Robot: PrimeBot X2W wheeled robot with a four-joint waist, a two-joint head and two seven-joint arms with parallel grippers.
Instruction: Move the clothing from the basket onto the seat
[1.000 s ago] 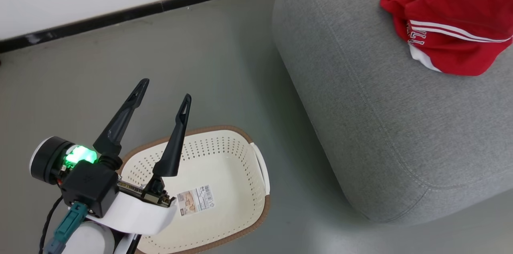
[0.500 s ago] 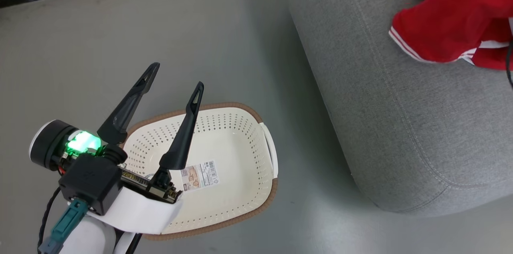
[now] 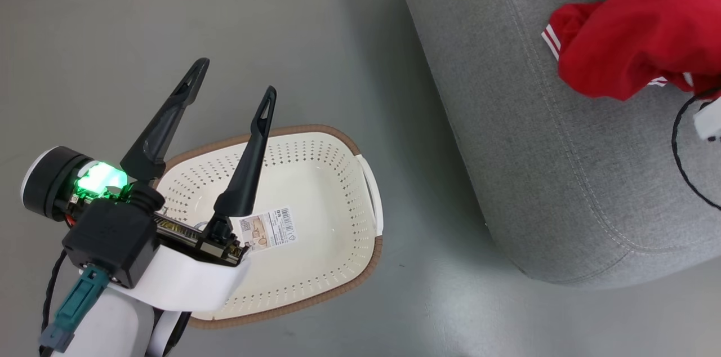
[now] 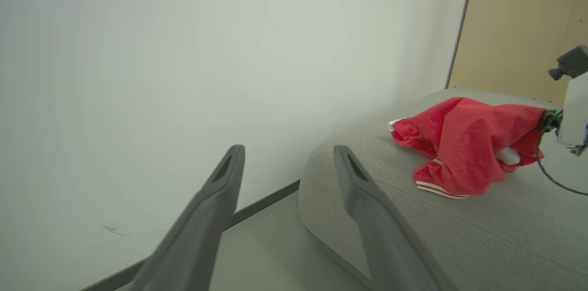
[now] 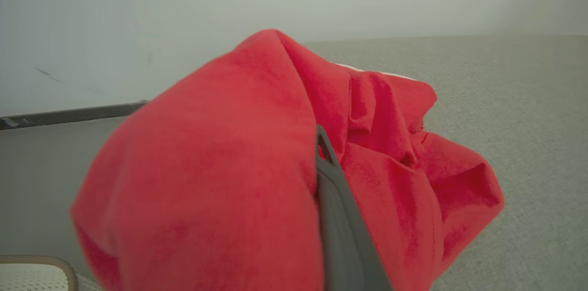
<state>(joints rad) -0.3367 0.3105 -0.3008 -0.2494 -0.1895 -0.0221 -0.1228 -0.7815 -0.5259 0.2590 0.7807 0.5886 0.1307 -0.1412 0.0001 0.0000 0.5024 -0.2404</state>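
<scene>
Clothing bright red, white-striped hem. Basket cream, dotted perforations, brown rim. Seat grey weave, pale seams; fingers black.

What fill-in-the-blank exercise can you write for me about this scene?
1. The basket stands on the grey ____.
2. The clothing resting on the seat is ____ in colour.
3. The left gripper has its jaws ____.
4. The basket holds no clothing, only a barcode ____ on its bottom.
Missing words: floor; red; open; label.
</scene>
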